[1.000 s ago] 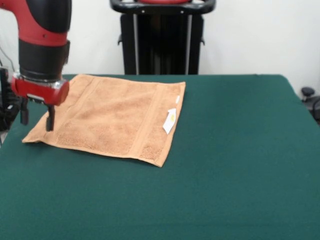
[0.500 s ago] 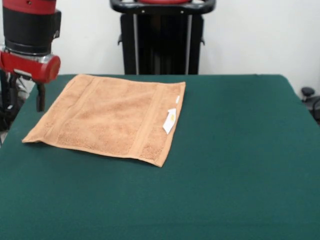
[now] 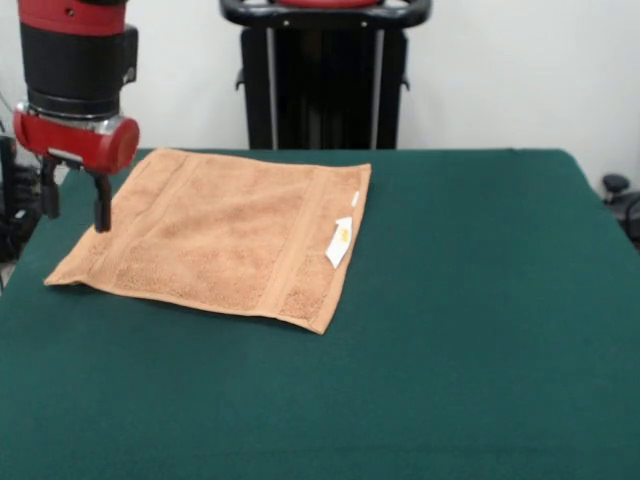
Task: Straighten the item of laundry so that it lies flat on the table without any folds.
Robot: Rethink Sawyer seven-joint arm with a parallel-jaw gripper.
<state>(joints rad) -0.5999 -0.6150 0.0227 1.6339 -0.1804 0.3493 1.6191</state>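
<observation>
Green table [image 3: 470, 330] carries towel [image 3: 220, 235] flat, tag [image 3: 340, 242] at right edge; gripper [image 3: 73, 205] above left edge, fingers [image 3: 101, 210] apart, empty.

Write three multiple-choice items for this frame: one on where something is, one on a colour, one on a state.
1. Where is the white tag?
A. at the towel's right edge
B. at the towel's left corner
C. on the bare table

2. What colour is the table cover?
A. grey
B. dark green
C. blue

3. How does the towel lie?
A. crumpled in a heap
B. rolled up
C. spread out flat

Answers:
1 A: the tag sits by the right border band.
2 B: the cover around the towel is dark green.
3 C: all four edges show, with no fold, and the open gripper holds nothing.
</observation>
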